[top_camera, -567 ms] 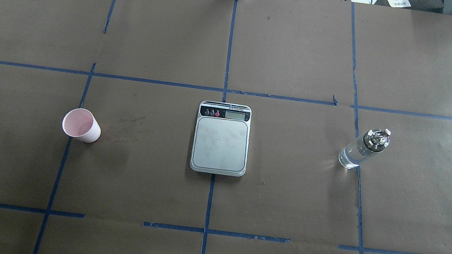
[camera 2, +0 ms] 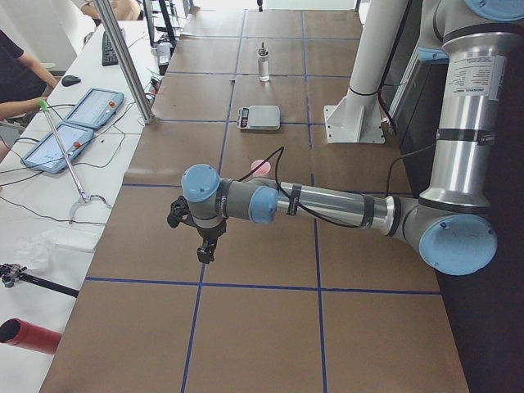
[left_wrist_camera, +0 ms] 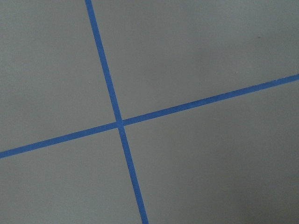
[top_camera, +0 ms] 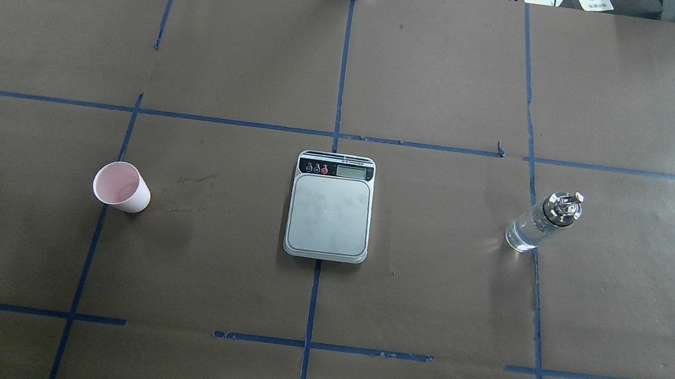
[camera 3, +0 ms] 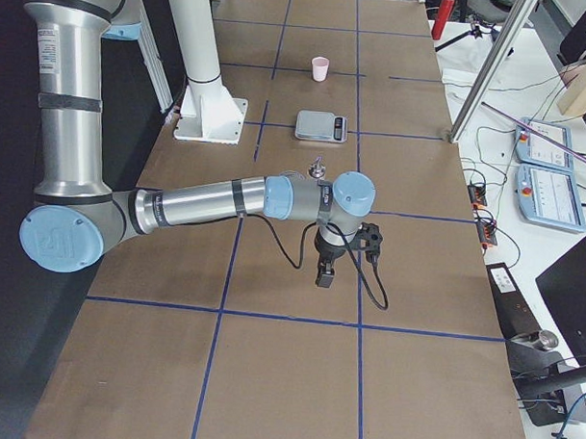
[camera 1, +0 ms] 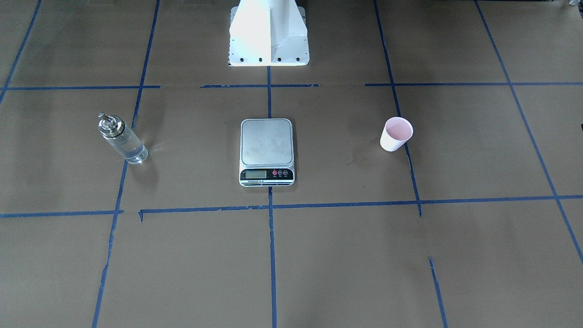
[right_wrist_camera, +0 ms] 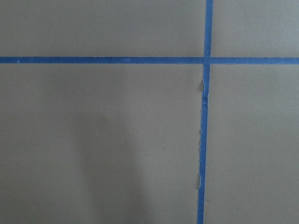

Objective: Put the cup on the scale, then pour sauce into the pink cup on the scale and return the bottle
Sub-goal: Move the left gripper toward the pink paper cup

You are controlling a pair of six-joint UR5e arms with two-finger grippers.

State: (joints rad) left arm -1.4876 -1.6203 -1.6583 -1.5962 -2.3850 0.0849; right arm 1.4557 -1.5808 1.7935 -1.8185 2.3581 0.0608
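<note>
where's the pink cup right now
In the overhead view the cup stands upright on the table, left of the scale, on the robot's left side and well apart from it.

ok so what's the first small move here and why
Probably swing the left gripper in toward the cup. The cup stands on the paper on the robot's left, apart from the scale, whose platform is bare, so placing it comes first. The gripper hangs over bare paper farther out on that side, and the bottle stands untouched on the right.
</note>
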